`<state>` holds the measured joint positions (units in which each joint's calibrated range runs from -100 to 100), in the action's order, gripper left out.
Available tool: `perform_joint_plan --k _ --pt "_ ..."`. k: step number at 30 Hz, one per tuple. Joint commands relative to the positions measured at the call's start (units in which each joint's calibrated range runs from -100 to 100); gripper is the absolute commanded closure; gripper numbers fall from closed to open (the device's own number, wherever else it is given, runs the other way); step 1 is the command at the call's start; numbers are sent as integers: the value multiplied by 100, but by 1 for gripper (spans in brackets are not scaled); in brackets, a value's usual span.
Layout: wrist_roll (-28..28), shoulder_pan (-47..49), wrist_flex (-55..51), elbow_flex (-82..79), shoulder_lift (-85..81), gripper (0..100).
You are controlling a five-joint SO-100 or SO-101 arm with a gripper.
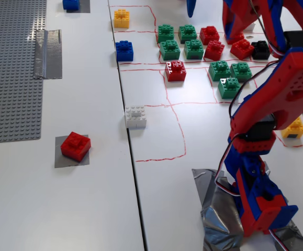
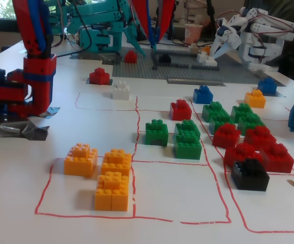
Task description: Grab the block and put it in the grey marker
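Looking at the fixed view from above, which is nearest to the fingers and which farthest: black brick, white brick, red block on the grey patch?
1. black brick, upper right, nearest the fingers.
2. white brick, centre.
3. red block, lower left, on the grey patch.
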<state>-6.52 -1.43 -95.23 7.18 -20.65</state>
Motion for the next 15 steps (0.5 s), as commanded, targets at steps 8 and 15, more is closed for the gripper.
perform_joint_plan --k 8,15 --pt "-215 -986 878 -263 -295 100" --pt "-107 -927 1421 -763 -130 100"
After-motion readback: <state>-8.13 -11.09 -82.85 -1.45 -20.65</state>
